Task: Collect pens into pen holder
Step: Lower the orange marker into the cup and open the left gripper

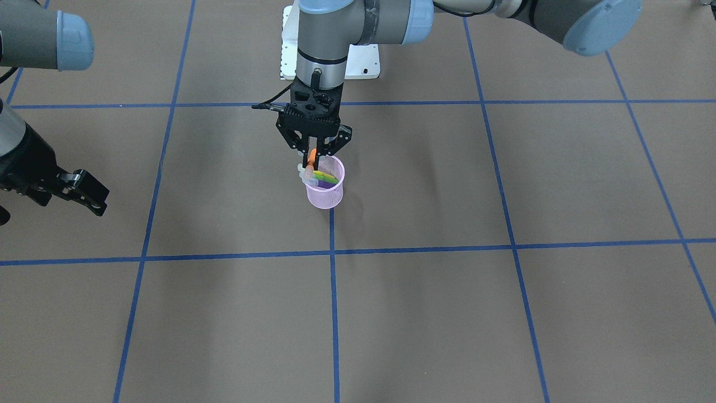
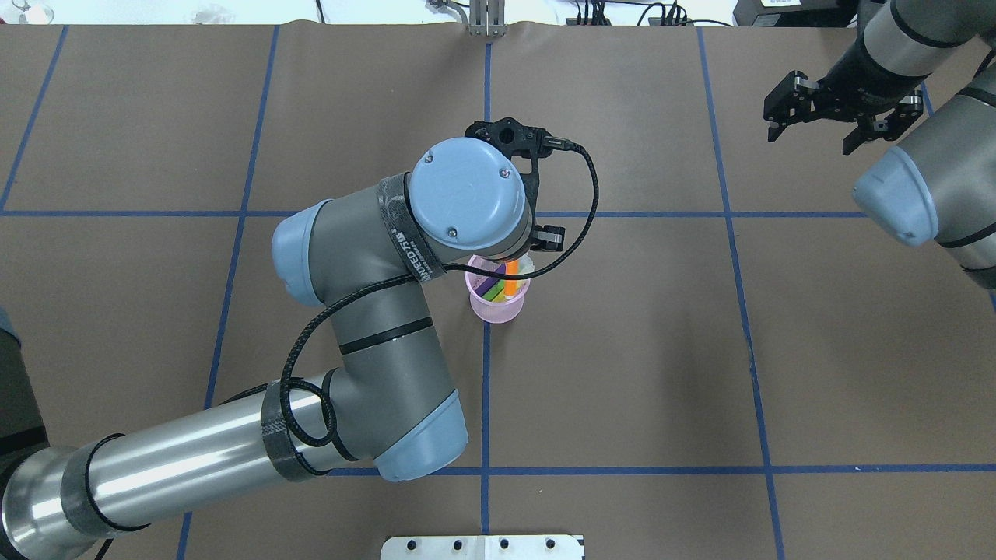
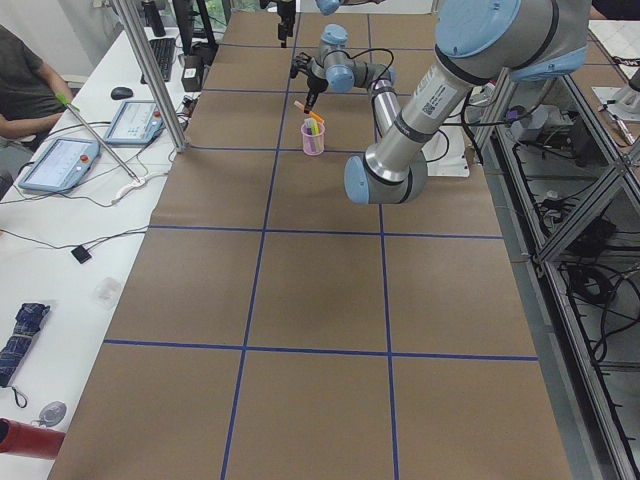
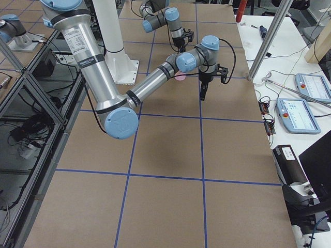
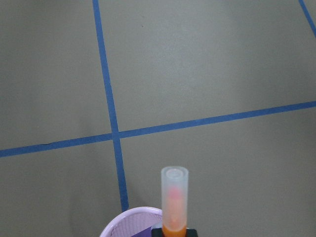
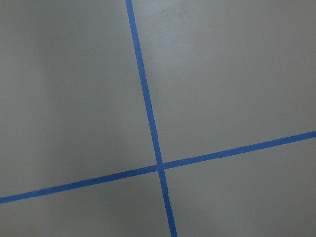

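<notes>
Left gripper pinching orange pen, pink holder

Wire-mesh pen holder, translucent-capped orange pen, matt table

Upright pink pen holder holds green, purple pens; orange pen above.

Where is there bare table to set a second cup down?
The table on the operators' side of the pen holder is bare, as is the stretch between it and the right gripper. Crowded: at the holder, where the left gripper holds the orange pen.
</notes>
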